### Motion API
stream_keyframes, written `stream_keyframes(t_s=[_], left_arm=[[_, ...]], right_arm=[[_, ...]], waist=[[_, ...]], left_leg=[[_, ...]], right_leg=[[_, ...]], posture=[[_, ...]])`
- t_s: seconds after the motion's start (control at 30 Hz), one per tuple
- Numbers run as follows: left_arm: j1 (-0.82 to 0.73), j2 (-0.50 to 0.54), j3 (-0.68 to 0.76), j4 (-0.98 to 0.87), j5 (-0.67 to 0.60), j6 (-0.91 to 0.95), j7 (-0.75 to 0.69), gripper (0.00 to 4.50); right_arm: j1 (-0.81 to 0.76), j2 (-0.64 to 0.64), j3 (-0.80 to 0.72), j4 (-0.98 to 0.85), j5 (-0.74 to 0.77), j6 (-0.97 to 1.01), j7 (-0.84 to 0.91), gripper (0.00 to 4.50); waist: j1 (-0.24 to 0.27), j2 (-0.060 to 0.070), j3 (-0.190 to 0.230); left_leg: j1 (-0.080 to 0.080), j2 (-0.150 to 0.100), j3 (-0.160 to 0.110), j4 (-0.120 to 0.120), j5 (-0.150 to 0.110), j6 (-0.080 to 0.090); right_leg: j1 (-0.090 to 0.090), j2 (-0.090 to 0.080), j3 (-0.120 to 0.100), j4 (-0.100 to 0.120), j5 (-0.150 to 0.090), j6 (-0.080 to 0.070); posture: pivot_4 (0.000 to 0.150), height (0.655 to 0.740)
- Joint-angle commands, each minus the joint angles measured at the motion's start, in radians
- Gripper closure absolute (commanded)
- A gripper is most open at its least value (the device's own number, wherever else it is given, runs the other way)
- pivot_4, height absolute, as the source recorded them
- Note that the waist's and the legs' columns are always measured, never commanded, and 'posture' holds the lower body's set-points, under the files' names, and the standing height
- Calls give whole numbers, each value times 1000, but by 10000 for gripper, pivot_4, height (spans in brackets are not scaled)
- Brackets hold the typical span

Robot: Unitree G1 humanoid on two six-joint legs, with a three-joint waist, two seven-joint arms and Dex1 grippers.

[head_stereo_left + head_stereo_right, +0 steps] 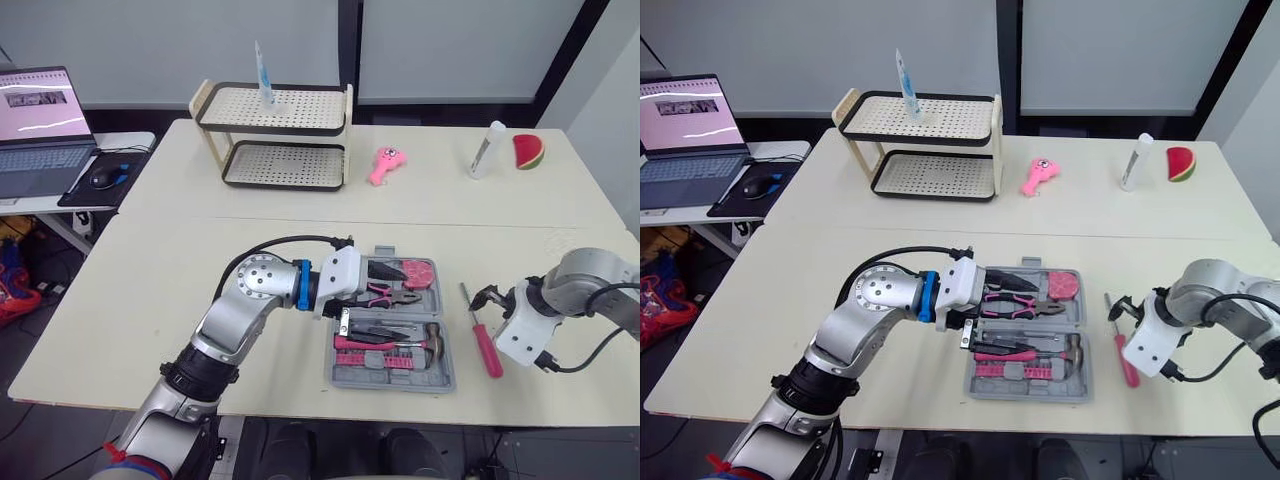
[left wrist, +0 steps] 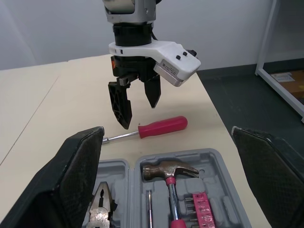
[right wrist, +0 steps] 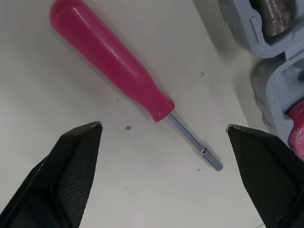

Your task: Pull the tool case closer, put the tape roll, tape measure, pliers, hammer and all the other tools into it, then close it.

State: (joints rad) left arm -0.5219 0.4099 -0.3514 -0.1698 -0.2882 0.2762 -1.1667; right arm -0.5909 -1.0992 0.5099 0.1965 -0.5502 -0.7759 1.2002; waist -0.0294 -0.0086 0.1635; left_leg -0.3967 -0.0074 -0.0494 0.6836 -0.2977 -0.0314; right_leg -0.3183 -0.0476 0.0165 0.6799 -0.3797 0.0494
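The grey tool case (image 1: 350,375) lies open near the table's front edge. Inside it are a hammer (image 2: 170,172), pliers (image 2: 101,212), a pink bit set (image 2: 203,210) and a pink roll (image 1: 419,272). My left gripper (image 1: 388,272) hangs open well above the case, nothing between its fingers. To the right of the case a pink-handled screwdriver (image 1: 487,350) lies on the table, shaft pointing away from me. My right gripper (image 1: 487,297) hovers open over the screwdriver's metal shaft (image 3: 190,140), not touching it.
A two-tier rack (image 1: 272,135) stands at the back of the table. A pink toy (image 1: 384,165), a white tube (image 1: 486,150) and a watermelon slice (image 1: 528,152) lie to its right. A laptop (image 1: 40,130) and mouse (image 1: 100,177) sit on a side desk.
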Motion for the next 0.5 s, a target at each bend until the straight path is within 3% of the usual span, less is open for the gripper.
stream_keyframes(t_s=[0.03,0.3,0.4,0.5], left_arm=[[3,2,6,-52,-11,8,15,0],[19,12,6,-82,-13,30,34,0],[21,16,5,-80,-11,32,36,0],[19,16,1,-85,-13,39,41,0]], right_arm=[[-26,10,13,2,-22,-28,24,368],[-17,36,63,20,-81,-57,40,368],[-19,54,75,41,-111,-62,22,5681],[-34,76,82,85,-155,-67,-9,15816]], waist=[[0,0,0],[0,0,0],[1,0,0],[0,0,0]], left_leg=[[0,0,0,0,0,0],[0,0,0,1,0,0],[0,0,0,1,0,0],[0,0,0,1,0,0]], right_leg=[[0,0,0,0,0,0],[0,-1,0,0,0,0],[0,-1,0,0,0,0],[0,-2,0,0,0,0]], posture=[[1500,7400],[1500,7400],[1500,7400],[1500,7400]])
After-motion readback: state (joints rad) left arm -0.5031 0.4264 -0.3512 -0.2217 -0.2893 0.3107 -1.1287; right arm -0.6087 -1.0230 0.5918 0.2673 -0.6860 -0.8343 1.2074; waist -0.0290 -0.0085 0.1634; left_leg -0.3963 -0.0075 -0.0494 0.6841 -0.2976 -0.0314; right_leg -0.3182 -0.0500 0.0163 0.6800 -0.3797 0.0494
